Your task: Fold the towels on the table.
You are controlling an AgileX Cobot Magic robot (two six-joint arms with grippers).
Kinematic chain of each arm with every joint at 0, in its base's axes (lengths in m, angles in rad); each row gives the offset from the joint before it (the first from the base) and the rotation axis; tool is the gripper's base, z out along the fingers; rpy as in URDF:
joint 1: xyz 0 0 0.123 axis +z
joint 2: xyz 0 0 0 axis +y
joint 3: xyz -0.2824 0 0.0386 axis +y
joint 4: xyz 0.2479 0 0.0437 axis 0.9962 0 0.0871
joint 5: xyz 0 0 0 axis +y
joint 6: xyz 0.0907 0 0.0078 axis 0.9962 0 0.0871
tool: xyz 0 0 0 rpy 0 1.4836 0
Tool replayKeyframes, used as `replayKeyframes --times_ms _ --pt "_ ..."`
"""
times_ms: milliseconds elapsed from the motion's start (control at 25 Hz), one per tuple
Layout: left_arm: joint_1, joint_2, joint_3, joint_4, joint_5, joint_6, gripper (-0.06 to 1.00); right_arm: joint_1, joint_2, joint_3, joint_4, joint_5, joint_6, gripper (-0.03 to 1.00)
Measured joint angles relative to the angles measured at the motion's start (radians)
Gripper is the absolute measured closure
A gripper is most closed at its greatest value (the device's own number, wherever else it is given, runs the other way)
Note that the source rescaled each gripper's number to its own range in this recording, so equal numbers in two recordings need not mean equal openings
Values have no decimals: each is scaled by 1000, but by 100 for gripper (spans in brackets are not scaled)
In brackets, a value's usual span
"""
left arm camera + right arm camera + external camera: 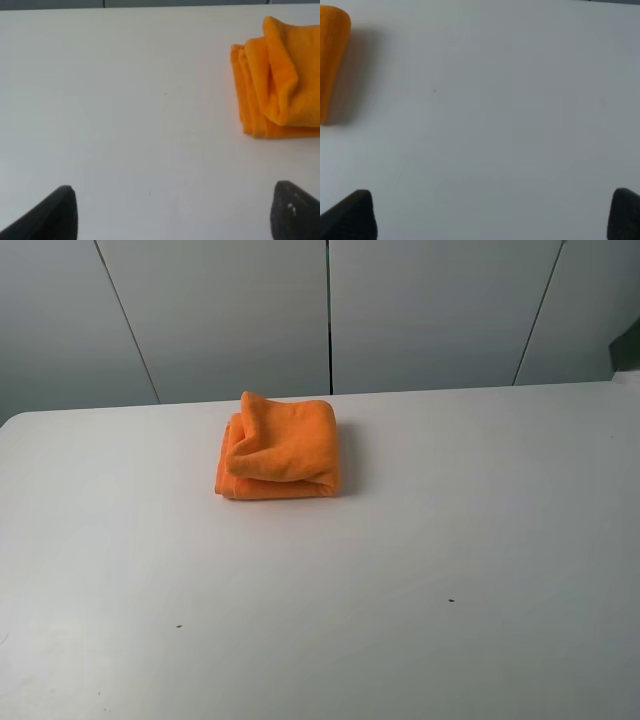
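Towel (280, 447): one, orange, folded into a thick bundle, lying on the white tabletop (420, 560) toward its far side, a little left of the middle. Two grippers, left gripper (172, 212) and right gripper (492, 215), both spread wide, holding nothing, each well apart from the towel.

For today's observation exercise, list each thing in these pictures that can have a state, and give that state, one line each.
Orange towel: folded into a thick bundle of several layers, lying on the table, held by nothing.
Table: white, carrying the towel toward its far side.
Left claw: open, empty, away from the towel.
Right claw: open, empty, away from the towel.
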Motion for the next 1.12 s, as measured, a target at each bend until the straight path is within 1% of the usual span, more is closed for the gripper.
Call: replayKeyframes --times_ms 160,240,360,560,680,760,880,1120 --pt "0 -238 46 0 65 0 -4 0 -268 94 -4 107 2 -3" --pt "0 -342 58 0 113 0 -4 0 -384 130 -4 146 -3 -3" --pt "0 -454 63 5 192 0 -4 0 -548 159 23 181 -34 -3" --pt "0 -599 63 54 273 0 -4 0 -777 167 76 194 -128 -3" --pt "0 -659 70 59 297 0 -4 0 -839 167 92 204 -172 -3" --pt "0 -692 100 59 297 0 -4 0 -841 170 94 239 -179 -3" --pt "0 -734 165 66 301 0 -4 0 -841 202 102 248 -181 -3" --pt "0 -745 252 89 298 0 -4 0 -841 324 143 188 -208 -3"
